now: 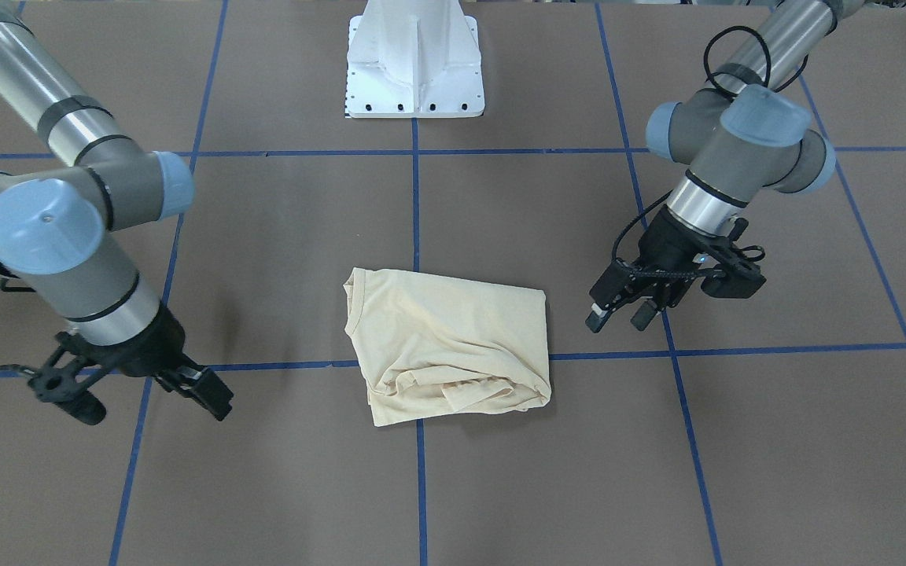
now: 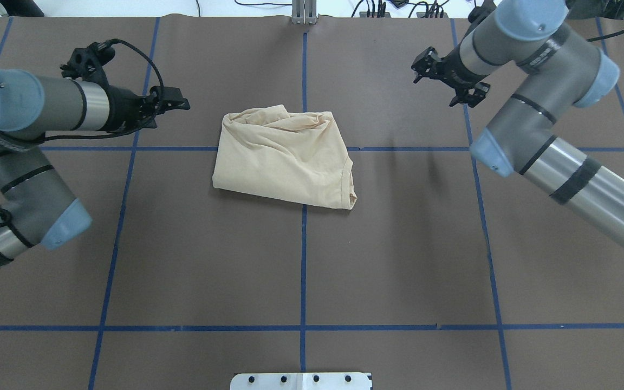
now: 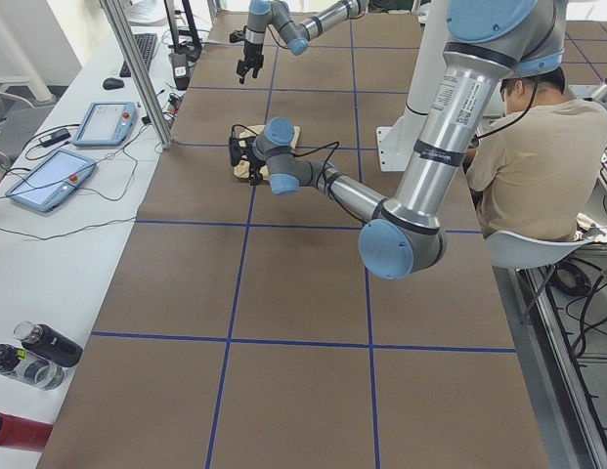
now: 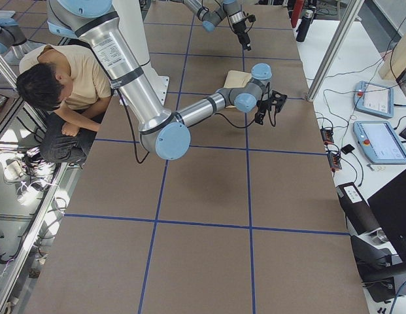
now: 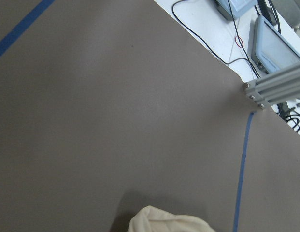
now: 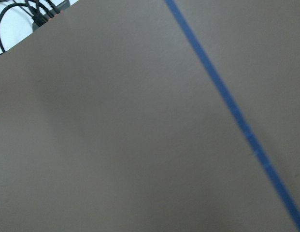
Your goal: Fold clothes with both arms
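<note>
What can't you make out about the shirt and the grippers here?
- Shirt: any print or tag, folded out of sight in the overhead and front views.
- Left wrist view: only its corner shows, cut off by the bottom edge.
- Right gripper: open, but the gap between its fingers is unclear side-on in the front view.

Open tabletop (image 2: 209, 260) all around the shirt (image 2: 282, 157)

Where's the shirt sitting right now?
Overhead view: the T-shirt lies bundled mid-table on a blue tape crossing, between the left gripper and right gripper, touching neither.
</note>
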